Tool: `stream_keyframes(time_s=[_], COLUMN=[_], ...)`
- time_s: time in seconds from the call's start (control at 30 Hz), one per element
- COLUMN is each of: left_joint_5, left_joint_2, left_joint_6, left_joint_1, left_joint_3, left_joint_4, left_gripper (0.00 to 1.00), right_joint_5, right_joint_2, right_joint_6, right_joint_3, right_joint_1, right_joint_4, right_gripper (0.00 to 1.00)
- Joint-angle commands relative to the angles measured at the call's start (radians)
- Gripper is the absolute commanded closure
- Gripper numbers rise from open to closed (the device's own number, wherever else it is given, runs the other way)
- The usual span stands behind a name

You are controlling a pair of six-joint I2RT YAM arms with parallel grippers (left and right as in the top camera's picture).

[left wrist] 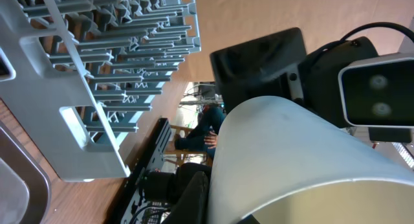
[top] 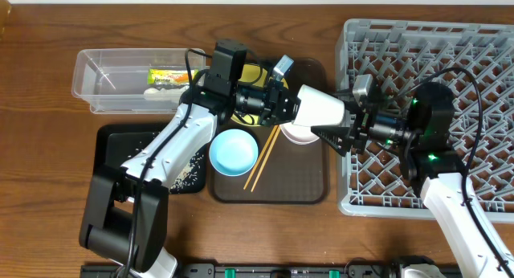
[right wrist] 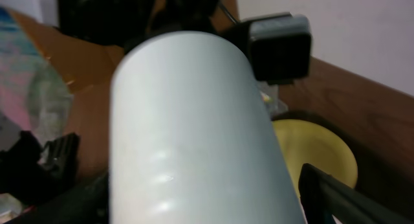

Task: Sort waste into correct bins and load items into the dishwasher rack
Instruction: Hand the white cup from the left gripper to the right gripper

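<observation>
1. The white cup (top: pixel 321 109) hangs on its side above the brown tray (top: pixel 305 186). Its long axis runs left to right, straight between the two claws.
2. The left claw (top: pixel 287 104) appears to grip the cup's left end. The right claw (top: pixel 336 127) straddles the other end, but I cannot tell whether it is clamped.
3. The grey rack (top: pixel 482 69) lies on the right arm's side, so that arm is nearer to it.
4. The cup is smooth, glossy and slightly tapered. The rack is a rigid plastic lattice of pegs.

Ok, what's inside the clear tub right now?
The clear tub holds the green-and-orange wrapper and a whitish piece beside it. The left arm covers its right end, so anything there is hidden.
</observation>
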Motion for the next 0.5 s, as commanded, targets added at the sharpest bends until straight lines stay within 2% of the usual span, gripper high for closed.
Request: stream_keyframes(time_s=[0.0, 0.2, 0.33, 0.47], left_joint_5=[0.029, 0.029, 0.029, 0.029], left_joint_2=[-0.004, -0.004, -0.004, -0.004], left_joint_6=[-0.002, -0.003, -0.002, -0.002], left_joint_1=[-0.004, -0.004, -0.004, -0.004], left_joint_3=[-0.002, -0.002, -0.002, -0.002], left_joint_4=[0.002, 0.002, 0.002, 0.002], left_gripper=[0.94, 0.94, 0.94, 0.94], right_joint_5=[-0.099, -0.101, -0.097, -0.097], right_joint_2=[0.001, 0.001, 0.001, 0.001], right_joint_6=[-0.013, -0.012, -0.012, -0.012], right_joint_3=[0.014, 0.014, 0.014, 0.014], right_joint_1=[-0.009, -0.013, -0.013, -0.013], right_joint_4=[0.014, 0.019, 0.023, 0.023], right_gripper=[0.16, 0.27, 0.39, 0.42])
